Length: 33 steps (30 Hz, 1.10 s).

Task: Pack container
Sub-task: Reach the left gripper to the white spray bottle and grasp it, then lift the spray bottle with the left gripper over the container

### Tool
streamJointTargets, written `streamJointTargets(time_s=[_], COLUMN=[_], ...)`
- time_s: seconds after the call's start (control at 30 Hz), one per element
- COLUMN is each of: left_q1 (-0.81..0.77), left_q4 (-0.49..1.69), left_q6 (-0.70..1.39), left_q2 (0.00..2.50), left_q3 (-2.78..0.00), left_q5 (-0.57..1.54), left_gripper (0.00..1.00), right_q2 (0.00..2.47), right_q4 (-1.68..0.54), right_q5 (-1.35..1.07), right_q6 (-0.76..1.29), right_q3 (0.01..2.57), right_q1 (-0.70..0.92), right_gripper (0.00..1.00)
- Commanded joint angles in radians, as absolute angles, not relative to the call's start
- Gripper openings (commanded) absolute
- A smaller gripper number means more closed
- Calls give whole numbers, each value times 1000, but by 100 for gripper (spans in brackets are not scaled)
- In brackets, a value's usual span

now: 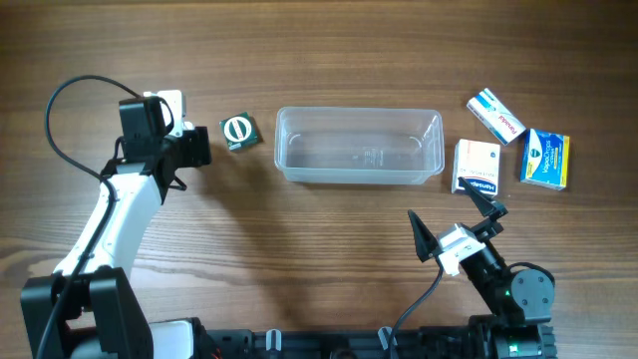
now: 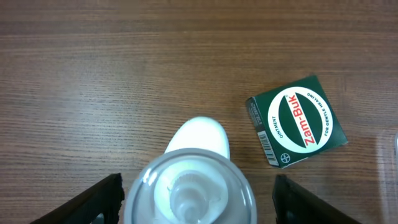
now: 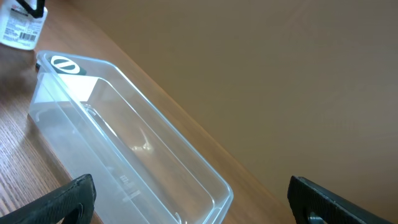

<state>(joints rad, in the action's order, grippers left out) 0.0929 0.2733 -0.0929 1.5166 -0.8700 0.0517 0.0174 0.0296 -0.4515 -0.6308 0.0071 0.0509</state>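
The clear plastic container [image 1: 359,146] lies lengthwise in the middle of the table and has nothing in it. It also shows in the right wrist view [image 3: 124,149]. My left gripper [image 1: 187,142] is open at the table's left. A white bottle with a clear cap [image 2: 194,180] stands between its fingers [image 2: 196,202], with gaps on both sides. A green Zam-Buk box [image 1: 239,132] lies between that gripper and the container, and shows in the left wrist view [image 2: 296,121]. My right gripper [image 1: 457,227] is open and empty in front of the container's right end [image 3: 199,205].
Three medicine boxes lie right of the container: a white and blue one [image 1: 495,113], a white and orange one [image 1: 477,165], and a blue and yellow one [image 1: 545,159]. The left arm's black cable loops over the table's left side [image 1: 60,110].
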Motion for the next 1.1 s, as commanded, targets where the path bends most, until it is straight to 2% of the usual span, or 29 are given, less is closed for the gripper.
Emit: streamJointTargets(time_s=[0.0, 0.2, 0.87, 1.07], left_q1=[99, 99, 99, 99], left_q4=[261, 258, 219, 212], left_q6=[-101, -101, -102, -102], left_q2=[1521, 1522, 1583, 1586], left_q3=[-886, -885, -885, -885], left_q5=[67, 67, 63, 62], left_gripper=[75, 71, 71, 54], right_q2=[14, 14, 14, 14], right_q4=[33, 33, 33, 33], right_q5=[-452, -452, -452, -452], right_q6=[-637, -636, -637, -637], right_q3=[5, 5, 5, 5], right_q1=[54, 54, 54, 54], right_gripper=[100, 100, 100, 100])
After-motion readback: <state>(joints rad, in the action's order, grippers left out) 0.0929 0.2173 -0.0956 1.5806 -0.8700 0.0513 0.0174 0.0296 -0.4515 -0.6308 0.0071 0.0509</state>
